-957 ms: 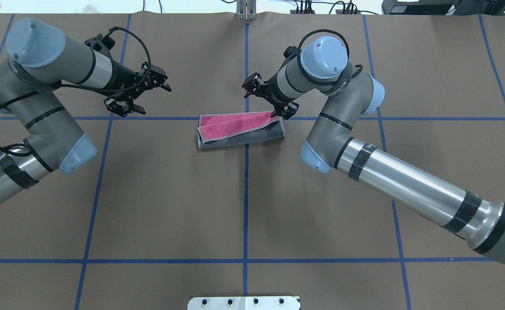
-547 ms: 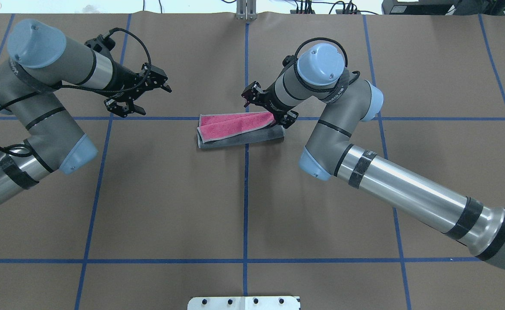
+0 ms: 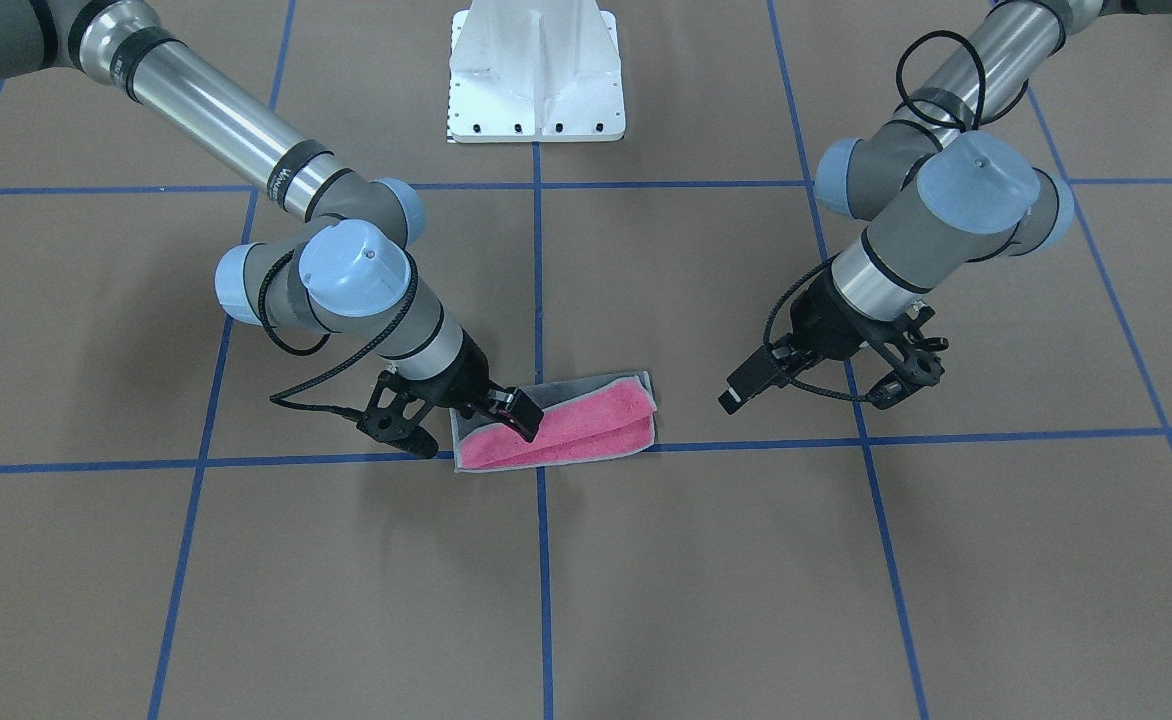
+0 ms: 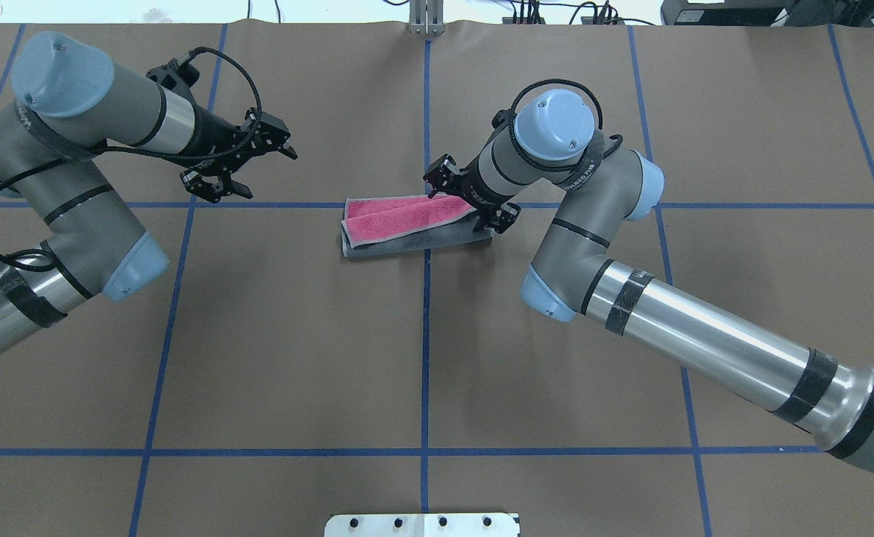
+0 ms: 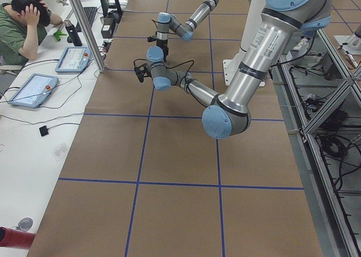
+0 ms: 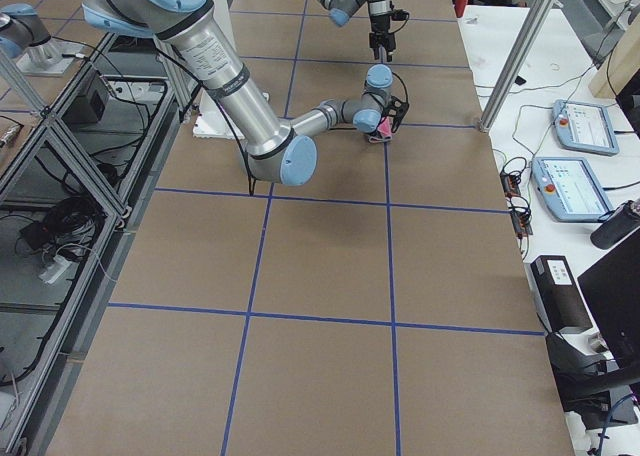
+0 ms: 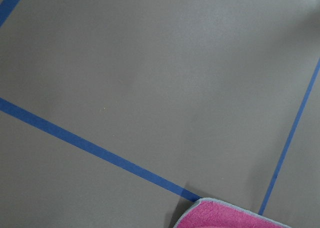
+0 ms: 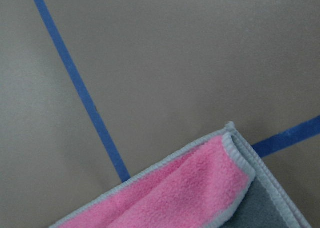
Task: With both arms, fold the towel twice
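At the worktop's [image 4: 295, 335] centre: towel with 1 fold made, 2nd fold pending.
The towel [image 4: 407, 224] lies as a long strip, pink uppermost, across the blue centre line. The right hand [image 4: 471, 195], fingers apart, straddles its right end. The left hand [image 4: 271, 175], also apart, hangs well clear. The pinch should probably gather every layer at that end before carrying it over. No container is involved.
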You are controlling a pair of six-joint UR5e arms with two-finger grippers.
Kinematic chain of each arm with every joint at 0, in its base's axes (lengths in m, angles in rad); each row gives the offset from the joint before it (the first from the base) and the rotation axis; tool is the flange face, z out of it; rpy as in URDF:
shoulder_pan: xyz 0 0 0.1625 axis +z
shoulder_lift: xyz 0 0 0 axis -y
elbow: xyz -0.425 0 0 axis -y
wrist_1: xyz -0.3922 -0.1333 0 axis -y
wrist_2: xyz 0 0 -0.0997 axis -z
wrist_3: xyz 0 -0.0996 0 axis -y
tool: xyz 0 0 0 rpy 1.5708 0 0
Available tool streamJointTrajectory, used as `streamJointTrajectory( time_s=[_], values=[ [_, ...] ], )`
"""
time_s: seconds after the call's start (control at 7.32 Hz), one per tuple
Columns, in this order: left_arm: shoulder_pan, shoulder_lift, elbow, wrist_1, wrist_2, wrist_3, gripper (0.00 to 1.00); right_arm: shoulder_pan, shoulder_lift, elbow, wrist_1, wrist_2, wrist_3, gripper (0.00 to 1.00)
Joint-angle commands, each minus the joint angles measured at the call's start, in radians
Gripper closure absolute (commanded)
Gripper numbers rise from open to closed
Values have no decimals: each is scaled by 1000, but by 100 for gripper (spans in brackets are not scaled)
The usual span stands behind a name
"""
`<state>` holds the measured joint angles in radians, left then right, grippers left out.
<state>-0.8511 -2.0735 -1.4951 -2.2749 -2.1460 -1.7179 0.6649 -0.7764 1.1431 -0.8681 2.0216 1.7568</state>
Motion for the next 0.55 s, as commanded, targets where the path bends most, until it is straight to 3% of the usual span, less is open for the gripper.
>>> streamJointTrajectory(
  time_s=[0.0,0.41],
  values=[
    [0,1,-1,0,0,0,0,5,15,-23,0,-7,-2,1],
    [-2,3,1,0,0,1,0,15,57,-72,1,-15,-3,7]
  ],
)
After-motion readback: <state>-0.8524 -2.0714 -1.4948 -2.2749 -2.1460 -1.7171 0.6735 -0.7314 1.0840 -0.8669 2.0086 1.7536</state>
